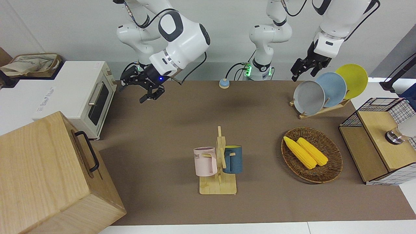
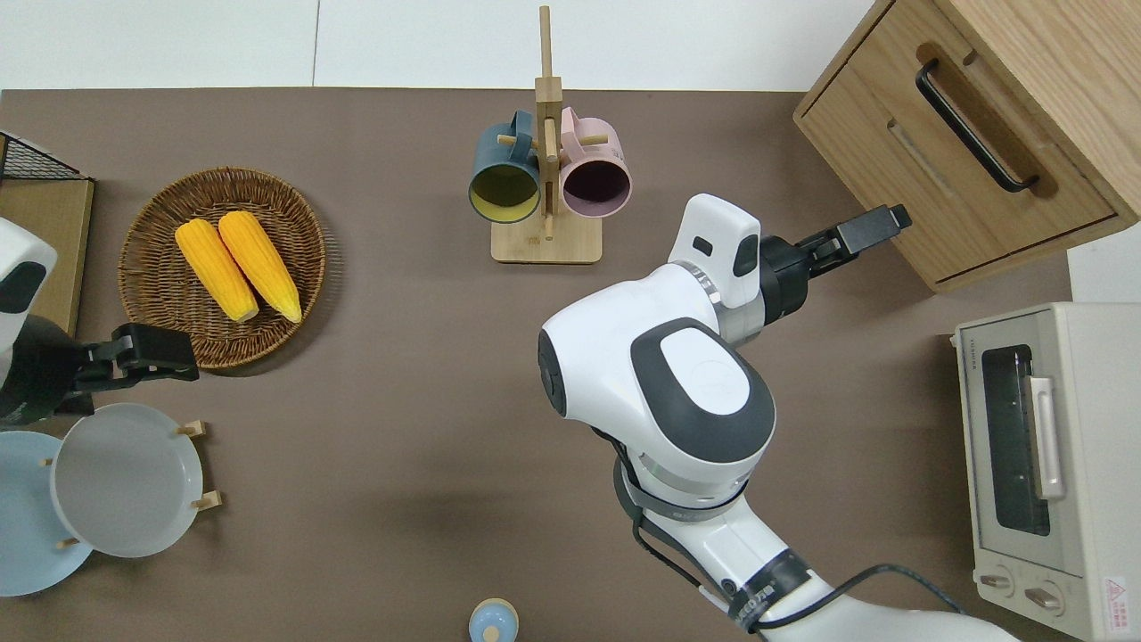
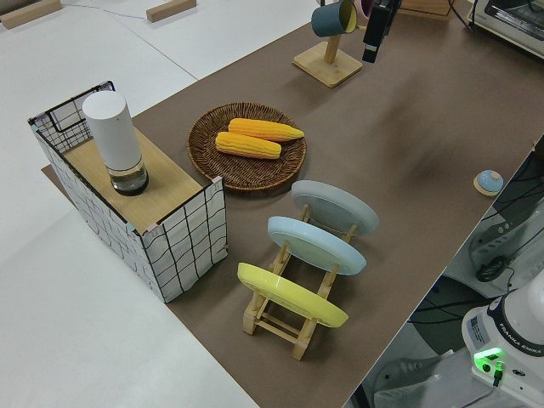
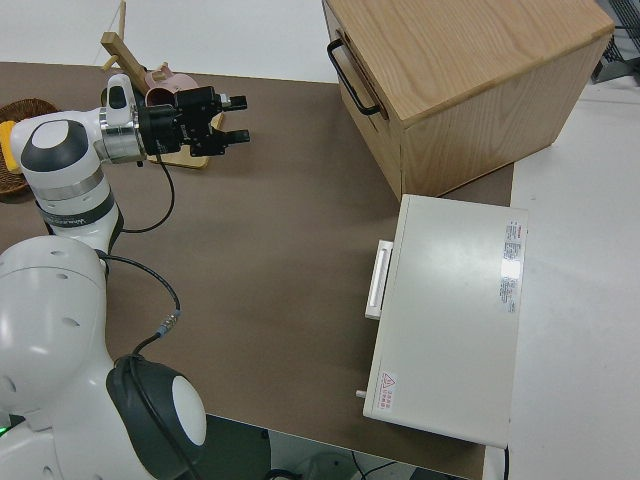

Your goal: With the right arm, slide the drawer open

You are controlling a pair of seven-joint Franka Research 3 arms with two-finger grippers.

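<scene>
Ahead of my open right gripper [image 4: 232, 119], the drawer [image 2: 963, 174] handle [image 2: 973, 127] needs my fingers squarely straddling it.

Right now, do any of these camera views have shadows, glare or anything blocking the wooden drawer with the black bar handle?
Overhead view: the wide light-wood drawer with its black bar handle is evenly lit and unblocked, except for a bit of the drawer front's lower edge behind the right fingertips; the right arm's black claw hangs open over the brown mat, beside the cabinet's corner. Front view: soft shadows lie on the mat under that arm. Right side view: no glare on the handle. The left arm is parked.
</scene>
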